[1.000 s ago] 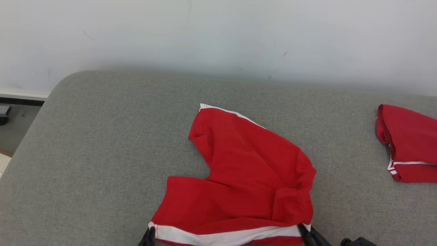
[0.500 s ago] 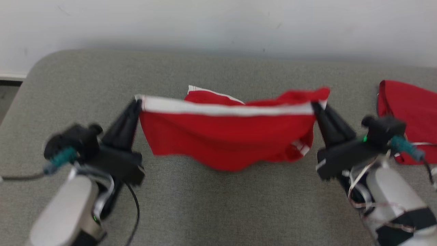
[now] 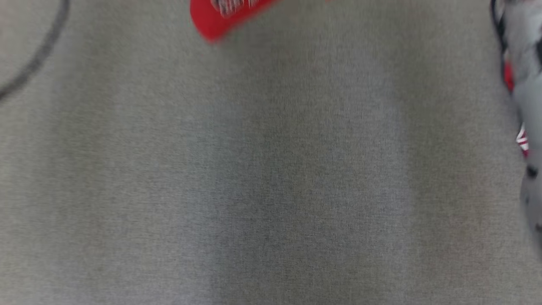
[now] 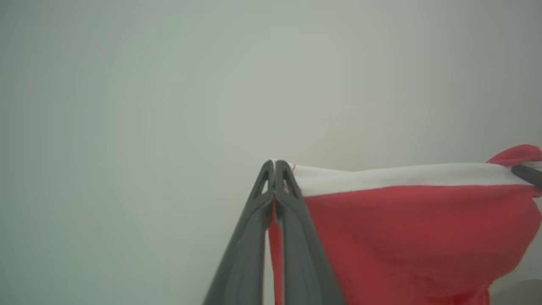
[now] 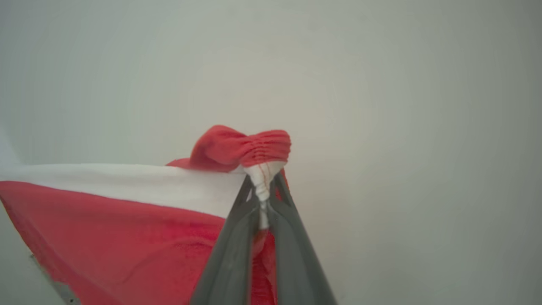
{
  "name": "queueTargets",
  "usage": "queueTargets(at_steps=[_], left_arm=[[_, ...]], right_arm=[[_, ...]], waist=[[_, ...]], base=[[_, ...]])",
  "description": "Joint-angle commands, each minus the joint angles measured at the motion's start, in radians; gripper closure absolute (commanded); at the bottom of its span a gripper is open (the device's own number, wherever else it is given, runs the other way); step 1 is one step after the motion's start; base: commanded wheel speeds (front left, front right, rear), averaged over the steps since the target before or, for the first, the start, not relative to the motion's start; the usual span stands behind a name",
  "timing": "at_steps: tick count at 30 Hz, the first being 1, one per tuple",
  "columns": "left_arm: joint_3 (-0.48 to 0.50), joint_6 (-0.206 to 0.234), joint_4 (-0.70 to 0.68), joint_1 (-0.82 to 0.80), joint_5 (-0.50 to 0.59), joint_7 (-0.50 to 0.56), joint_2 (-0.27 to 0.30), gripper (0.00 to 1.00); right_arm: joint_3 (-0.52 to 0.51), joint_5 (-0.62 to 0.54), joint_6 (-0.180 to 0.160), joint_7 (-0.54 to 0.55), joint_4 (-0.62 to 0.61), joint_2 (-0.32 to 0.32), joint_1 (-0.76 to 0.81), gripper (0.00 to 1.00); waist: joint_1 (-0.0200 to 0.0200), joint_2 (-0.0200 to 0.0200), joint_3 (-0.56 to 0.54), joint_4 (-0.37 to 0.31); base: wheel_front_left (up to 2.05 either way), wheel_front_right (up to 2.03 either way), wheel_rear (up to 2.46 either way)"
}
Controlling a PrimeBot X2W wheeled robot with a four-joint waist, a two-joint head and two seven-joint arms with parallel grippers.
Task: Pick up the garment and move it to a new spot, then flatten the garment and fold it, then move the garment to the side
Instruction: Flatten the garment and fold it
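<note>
1. Left gripper [image 4: 274, 164]: fingers pinched shut on one end of the white band [image 4: 402, 178] of the red shorts [image 4: 402, 241].
2. Right gripper [image 5: 262, 188]: fingers closed on the band's other, bunched end.
3. The shorts hang stretched between the two grippers, lifted above the grey cushion [image 3: 271, 169].
4. Best carried with both ends level and the band taut, so the cloth should land flat.

Garment: red shorts [image 4: 402, 237], white side stripe pulled taut and level between left claw [image 4: 275, 163] and right claw [image 5: 262, 182]; red body hangs below, loose; right corner bunched, elastic gathered above pinch.
</note>
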Motion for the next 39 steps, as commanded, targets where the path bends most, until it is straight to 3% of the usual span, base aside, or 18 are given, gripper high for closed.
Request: queueTargets(at_steps=[1,11,19,25,33,39], left_arm=[[0.001,0.002,0.045,-0.087,-0.017,-0.013,0.001,1.0],[-0.063,0.003,0.199,-0.349,-0.046,-0.089,-0.01,1.0],[-0.141,0.003,0.235,-0.303,-0.13,-0.164,0.006,1.0],[-0.143,0.003,0.121,-0.078,-0.194,-0.199,0.024,1.0],[0.095,0.004,-0.151,0.438,-0.113,-0.2,-0.006,1.0],[0.19,0.005,-0.3,0.824,-0.045,-0.2,-0.077,1.0]], right_arm=[[-0.016,-0.011,0.001,-0.015,0.047,0.01,-0.081,1.0],[-0.039,-0.041,0.0,-0.1,0.256,0.042,-0.314,1.0],[-0.01,-0.003,0.0,-0.168,0.354,0.032,-0.273,1.0],[0.097,0.073,0.0,-0.239,0.307,0.02,-0.068,1.0],[0.265,0.203,0.0,-0.299,0.121,-0.065,0.335,1.0],[0.345,0.276,0.0,-0.33,-0.056,-0.141,0.633,1.0]], waist=[[-0.0004,-0.0002,0.145,-0.043],[-0.0004,-0.0002,0.19,-0.049],[-0.0004,-0.0002,0.18,-0.045],[-0.0004,-0.0002,0.098,-0.05],[-0.0004,-0.0002,-0.03,-0.054],[-0.0004,-0.0002,-0.098,-0.05]], base=[[0.0,0.0,0.0],[0.0,0.0,0.0],[0.0,0.0,0.0],[0.0,0.0,0.0],[0.0,0.0,0.0],[0.0,0.0,0.0]])
